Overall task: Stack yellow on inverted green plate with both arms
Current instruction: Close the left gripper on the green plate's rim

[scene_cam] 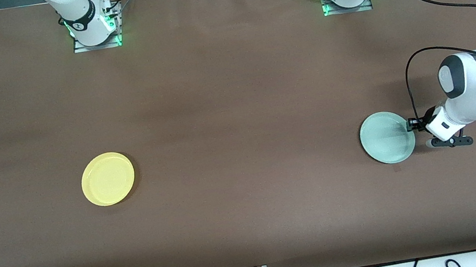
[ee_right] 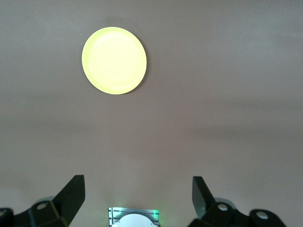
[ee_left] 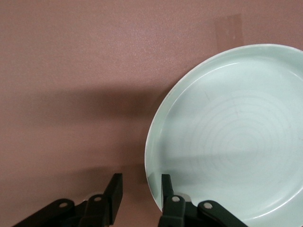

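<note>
The left pincer (ee_left: 139,198) straddles the rim of the light, stiff, likely slippery green plate (scene_cam: 387,136), not yet clamped, while the right pincer (ee_right: 137,196) waits open above the tabletop (scene_cam: 233,105).

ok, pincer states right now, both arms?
Left pincer: fingers astride the green plate's rim, gap visible, not clamped yet.
Right pincer: open, empty, high above the table; yellow plate untouched.

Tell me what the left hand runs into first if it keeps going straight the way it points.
The green plate. The left hand is low at its rim, one finger over the inside and one outside, so the rim enters the gap first, as far as depth can be judged.
</note>
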`<state>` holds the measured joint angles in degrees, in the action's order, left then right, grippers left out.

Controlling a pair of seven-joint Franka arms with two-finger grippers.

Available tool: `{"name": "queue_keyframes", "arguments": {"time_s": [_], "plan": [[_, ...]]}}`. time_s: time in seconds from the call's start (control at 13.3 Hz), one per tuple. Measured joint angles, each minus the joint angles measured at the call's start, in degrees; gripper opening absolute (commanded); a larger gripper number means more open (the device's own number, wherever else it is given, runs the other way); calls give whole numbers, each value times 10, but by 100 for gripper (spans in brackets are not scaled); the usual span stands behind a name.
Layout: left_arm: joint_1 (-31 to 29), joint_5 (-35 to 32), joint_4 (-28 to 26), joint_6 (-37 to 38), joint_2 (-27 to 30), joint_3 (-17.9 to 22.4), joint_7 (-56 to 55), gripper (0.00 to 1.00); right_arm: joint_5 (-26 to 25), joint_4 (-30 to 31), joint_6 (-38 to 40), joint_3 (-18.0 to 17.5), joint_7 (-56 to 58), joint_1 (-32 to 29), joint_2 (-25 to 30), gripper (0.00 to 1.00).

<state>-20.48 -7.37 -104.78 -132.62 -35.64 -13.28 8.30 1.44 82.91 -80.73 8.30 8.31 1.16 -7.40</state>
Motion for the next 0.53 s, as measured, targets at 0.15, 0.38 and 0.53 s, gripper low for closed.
{"name": "queue_keyframes", "arguments": {"time_s": [0.15,0.38,0.53], "plan": [[0,0,0,0,0,0,0,36,2,-5,0,1,0,-3,-5,100],[0,0,0,1,0,0,0,35,9,-6,0,1,0,-4,-6,100],[0,0,0,1,0,0,0,28,11,-7,0,1,0,-4,-6,100]]}}
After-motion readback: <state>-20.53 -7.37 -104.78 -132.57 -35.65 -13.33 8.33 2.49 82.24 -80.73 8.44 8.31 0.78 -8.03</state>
